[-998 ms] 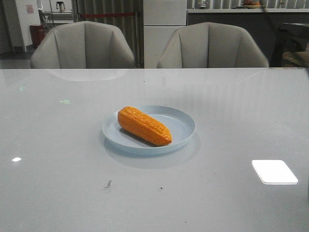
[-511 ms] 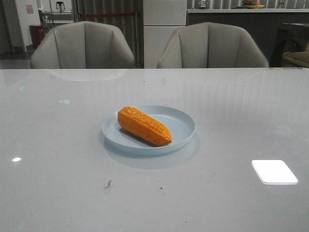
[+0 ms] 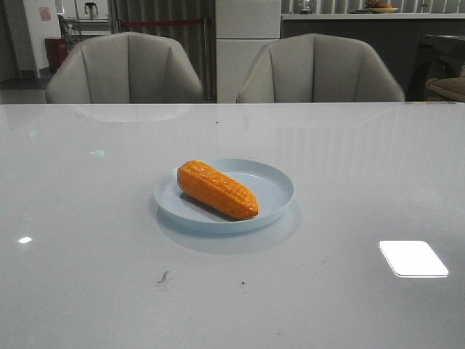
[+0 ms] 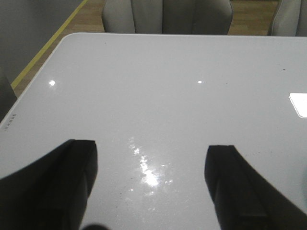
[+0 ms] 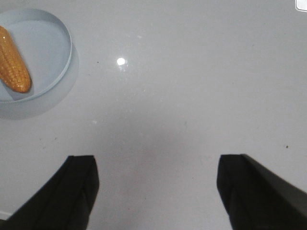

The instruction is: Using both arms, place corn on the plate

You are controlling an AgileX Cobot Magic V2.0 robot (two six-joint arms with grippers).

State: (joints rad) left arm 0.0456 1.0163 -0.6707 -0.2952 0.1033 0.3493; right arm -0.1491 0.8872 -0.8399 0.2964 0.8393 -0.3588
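- The corn (image 3: 217,189) lies on its side inside the plate (image 3: 276,190), set at a slant with its tapered tip toward the near rim and its blunt end close to the left rim; nothing else touches it.
- The plate sits flat near the middle of the desk (image 3: 349,218), and the right wrist view shows the corn's tip resting within the raised rim.
- Judging from this, the placing looks complete; little remains beyond keeping the arms clear.
- What could still go wrong: the corn is round and could roll if the plate were nudged, and the glossy desk might let the plate slide. A careless sweep by the right arm, the nearer of the two, would be the likely cause.
- The right gripper (image 5: 156,191) hangs above bare desk, beside the plate but apart from it, its fingers spread wide and holding nothing.
- The left gripper (image 4: 151,187) looks down on bare desk too, with only a sliver of the plate and no corn in its view; its fingers are likewise parted and empty.
- Neither arm shows in the front view.
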